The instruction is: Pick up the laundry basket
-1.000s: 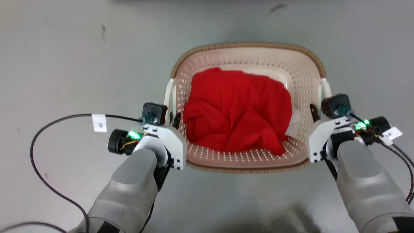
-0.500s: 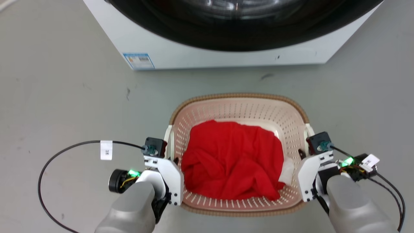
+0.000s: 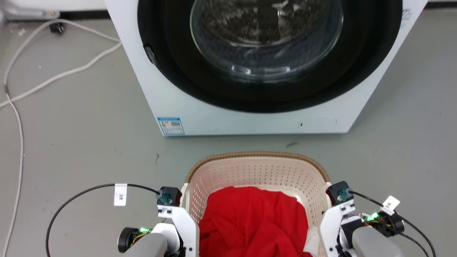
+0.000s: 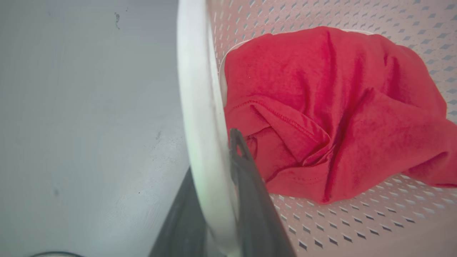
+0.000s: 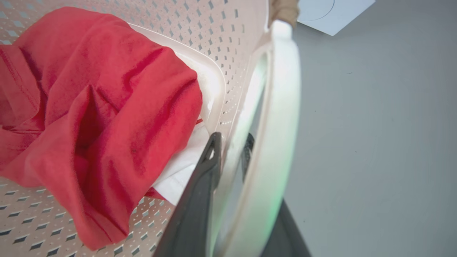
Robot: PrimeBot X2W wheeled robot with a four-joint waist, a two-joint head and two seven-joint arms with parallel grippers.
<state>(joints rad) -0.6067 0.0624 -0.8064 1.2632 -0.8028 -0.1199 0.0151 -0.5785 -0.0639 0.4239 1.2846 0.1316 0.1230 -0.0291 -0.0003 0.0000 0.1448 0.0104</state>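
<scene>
L pincer clamped on laundry basket by its white side handle, one finger each side; R pincer grips opposite handle same way. Basket is btwn both arms, near front of washing machine, w/ red cloth and a bit of white fabric inside. It's off the floor.

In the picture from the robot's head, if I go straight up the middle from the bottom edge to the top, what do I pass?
red cloth → far rim of the laundry basket → strip of grey floor → white front of the washing machine → its round glass door
</scene>
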